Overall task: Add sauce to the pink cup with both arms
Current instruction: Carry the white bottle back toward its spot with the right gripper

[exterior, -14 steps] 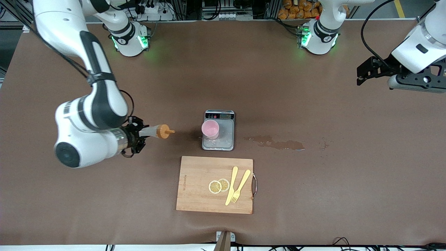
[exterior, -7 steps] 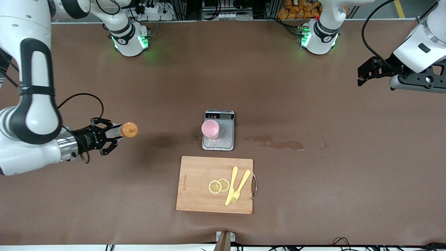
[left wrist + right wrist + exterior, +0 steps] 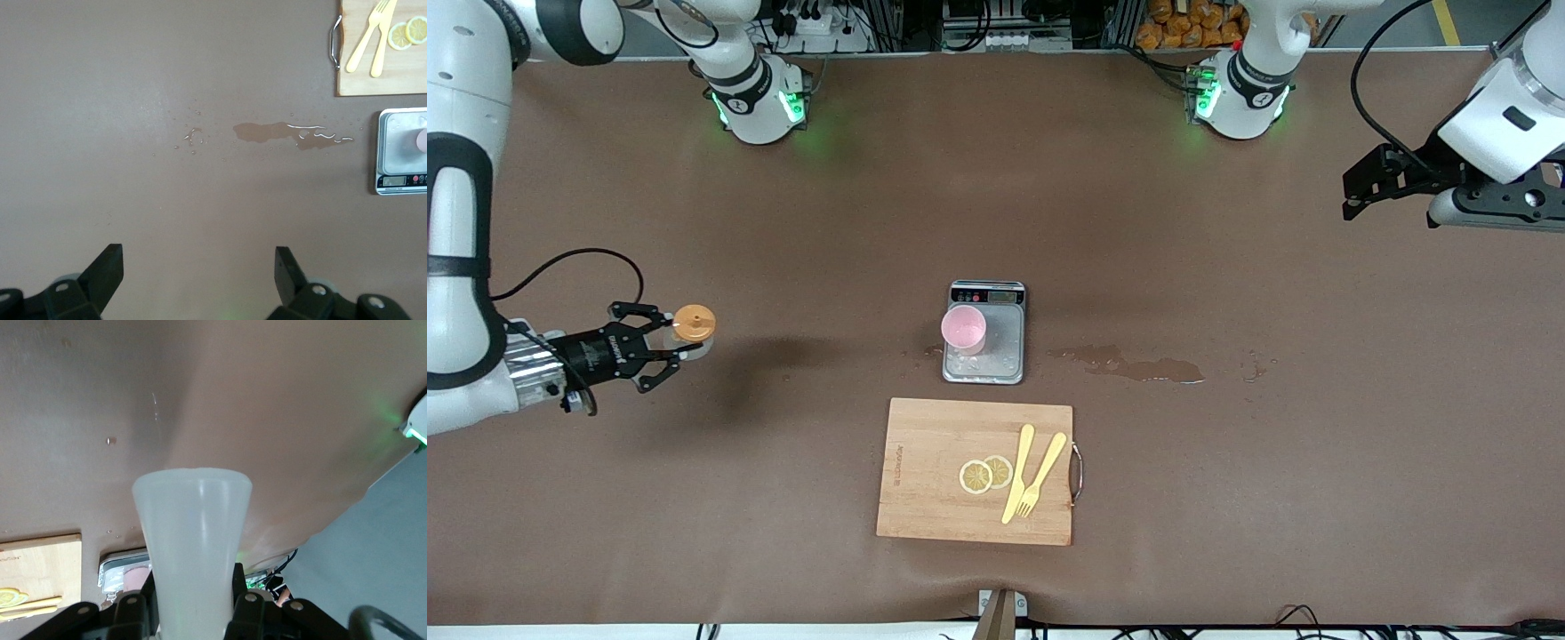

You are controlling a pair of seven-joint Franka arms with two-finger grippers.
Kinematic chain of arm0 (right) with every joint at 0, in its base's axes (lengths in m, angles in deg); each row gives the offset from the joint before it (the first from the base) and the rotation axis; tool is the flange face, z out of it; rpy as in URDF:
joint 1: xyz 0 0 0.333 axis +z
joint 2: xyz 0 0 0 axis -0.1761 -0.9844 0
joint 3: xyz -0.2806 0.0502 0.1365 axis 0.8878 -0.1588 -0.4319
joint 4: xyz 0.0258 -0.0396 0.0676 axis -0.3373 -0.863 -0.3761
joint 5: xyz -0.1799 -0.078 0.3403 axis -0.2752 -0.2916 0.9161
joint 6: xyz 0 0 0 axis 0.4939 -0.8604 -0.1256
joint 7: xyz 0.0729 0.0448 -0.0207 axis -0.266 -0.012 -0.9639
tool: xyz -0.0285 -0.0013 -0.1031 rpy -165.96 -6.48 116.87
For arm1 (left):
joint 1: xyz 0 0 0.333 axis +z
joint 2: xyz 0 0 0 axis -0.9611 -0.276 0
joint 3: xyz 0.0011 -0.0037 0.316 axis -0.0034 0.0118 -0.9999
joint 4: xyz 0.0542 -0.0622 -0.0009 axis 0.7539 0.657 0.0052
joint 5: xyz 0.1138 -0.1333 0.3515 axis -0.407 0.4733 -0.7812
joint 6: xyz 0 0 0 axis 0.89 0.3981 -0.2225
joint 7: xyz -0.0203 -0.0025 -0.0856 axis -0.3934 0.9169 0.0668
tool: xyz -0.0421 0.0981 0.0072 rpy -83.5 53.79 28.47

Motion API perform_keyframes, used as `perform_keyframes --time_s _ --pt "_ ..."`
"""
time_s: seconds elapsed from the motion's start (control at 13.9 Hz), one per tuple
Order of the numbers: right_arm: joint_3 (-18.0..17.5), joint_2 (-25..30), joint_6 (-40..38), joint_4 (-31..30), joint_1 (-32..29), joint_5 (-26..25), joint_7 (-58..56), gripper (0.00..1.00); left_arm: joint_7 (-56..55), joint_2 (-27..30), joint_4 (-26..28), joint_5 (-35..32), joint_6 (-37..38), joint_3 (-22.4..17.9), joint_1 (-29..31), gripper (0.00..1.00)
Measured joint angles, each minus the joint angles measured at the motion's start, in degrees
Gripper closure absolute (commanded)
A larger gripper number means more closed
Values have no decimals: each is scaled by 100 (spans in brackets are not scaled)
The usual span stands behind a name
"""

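At mid-left of the frame the right gripper hangs over bare tabletop, jaws clamped on the sauce, which stands roughly upright with its orange cap up. The cup sits mid-frame on the scale, well apart from the bottle, nothing between them. Below it lies the board with lemon slices, knife and fork. A wet stain spreads right of the scale. At upper right the left gripper waits, jaws wide and empty. The right arm is the nearer, I'd say.
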Motion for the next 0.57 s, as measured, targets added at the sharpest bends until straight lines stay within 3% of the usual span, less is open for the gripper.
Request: perform_keyframes --time_s 0.57 --pt "2 -880 -19 -35 -904 444 -1619 56 -14 0 -48 -154 158 -6 3 0"
